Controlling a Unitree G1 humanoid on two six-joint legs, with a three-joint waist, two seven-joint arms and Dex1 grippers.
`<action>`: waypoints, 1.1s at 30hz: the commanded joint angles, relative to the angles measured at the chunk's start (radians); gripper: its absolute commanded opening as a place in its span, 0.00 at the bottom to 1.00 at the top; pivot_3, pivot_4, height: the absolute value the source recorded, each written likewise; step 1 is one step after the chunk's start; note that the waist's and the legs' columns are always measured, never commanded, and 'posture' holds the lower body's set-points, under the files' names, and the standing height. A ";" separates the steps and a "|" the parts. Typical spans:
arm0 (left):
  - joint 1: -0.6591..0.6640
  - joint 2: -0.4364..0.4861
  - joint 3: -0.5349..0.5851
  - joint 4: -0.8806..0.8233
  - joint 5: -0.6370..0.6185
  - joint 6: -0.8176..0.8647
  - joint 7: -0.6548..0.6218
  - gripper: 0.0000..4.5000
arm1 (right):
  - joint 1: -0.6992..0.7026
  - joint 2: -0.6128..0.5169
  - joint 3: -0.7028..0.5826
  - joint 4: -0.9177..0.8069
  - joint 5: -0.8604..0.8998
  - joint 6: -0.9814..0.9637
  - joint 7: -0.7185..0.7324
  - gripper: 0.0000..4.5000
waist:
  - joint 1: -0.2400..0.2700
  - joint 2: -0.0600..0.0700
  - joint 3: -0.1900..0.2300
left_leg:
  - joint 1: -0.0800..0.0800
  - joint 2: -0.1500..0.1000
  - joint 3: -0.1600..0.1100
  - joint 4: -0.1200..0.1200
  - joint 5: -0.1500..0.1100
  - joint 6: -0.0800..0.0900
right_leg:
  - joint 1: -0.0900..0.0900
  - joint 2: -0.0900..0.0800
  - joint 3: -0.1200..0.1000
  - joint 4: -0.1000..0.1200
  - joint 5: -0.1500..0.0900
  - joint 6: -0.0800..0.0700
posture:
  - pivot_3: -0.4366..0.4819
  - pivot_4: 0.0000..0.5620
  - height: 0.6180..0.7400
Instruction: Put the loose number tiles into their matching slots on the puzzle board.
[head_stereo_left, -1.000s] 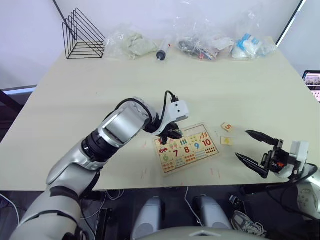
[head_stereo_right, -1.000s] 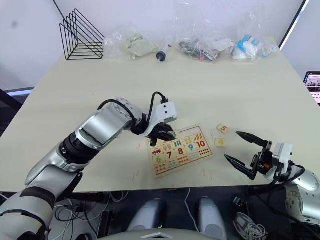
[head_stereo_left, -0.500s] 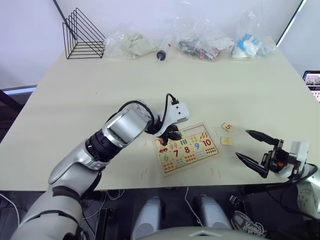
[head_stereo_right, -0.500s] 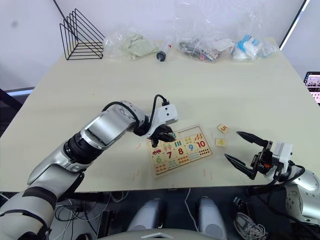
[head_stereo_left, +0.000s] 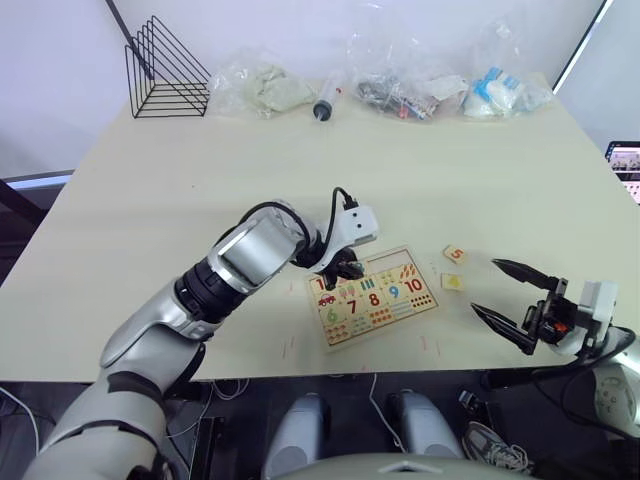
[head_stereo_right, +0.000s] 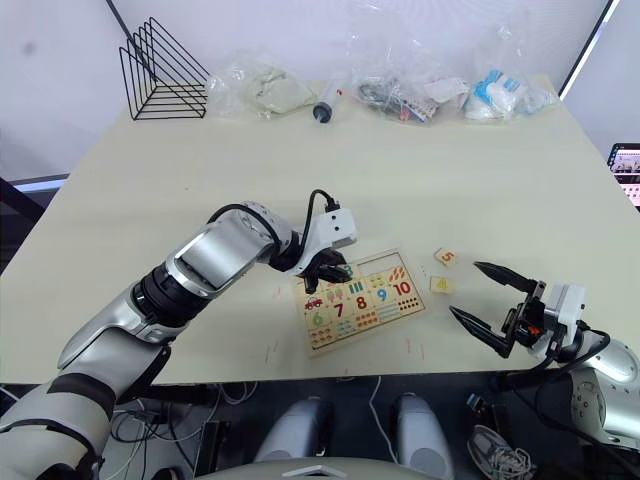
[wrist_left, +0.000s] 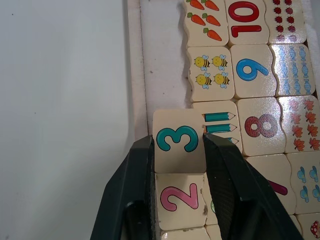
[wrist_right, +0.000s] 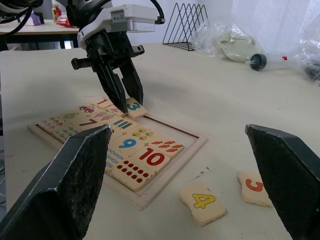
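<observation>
Left wrist view: left tool (wrist_left: 179, 150) still grips 3 tile (wrist_left: 177, 140), unmoved.

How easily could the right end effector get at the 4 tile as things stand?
Probably easily. The right end effector hangs open over the table, with the 4 tile lying flat on bare table beside the board and nothing between them.

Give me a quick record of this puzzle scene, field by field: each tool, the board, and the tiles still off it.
left tool: shut on the 3 tile, at its slot beside the 2 tile
right tool: open, holding nothing
puzzle board: flat on the table
tiles off the board: 4 tile and 5 tile, right of the board
</observation>
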 joint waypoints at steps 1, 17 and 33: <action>-0.011 0.001 -0.008 -0.021 0.010 -0.016 -0.001 0.20 | -0.004 -0.004 -0.009 -0.028 0.008 -0.010 -0.012 1.00 | 0.000 0.000 0.000 | 0.000 0.000 0.000 0.000 0.000 0.000 | 0.000 0.000 0.000 0.000 0.000 0.000 | 0.48 0.27 1.00; 0.009 -0.001 -0.033 -0.022 0.035 -0.037 0.007 0.20 | 0.003 -0.005 0.000 -0.051 0.006 -0.003 -0.032 1.00 | 0.000 0.000 0.000 | 0.000 0.000 0.000 0.000 0.000 0.000 | 0.000 0.000 0.000 0.000 0.000 0.000 | 0.48 0.27 1.00; 0.005 -0.010 -0.031 0.000 0.057 -0.057 0.016 0.20 | 0.003 -0.002 0.011 -0.065 0.003 -0.001 -0.051 1.00 | 0.000 0.000 0.000 | 0.000 0.000 0.000 0.000 0.000 0.000 | 0.000 0.000 0.000 0.000 0.000 0.000 | 0.48 0.27 1.00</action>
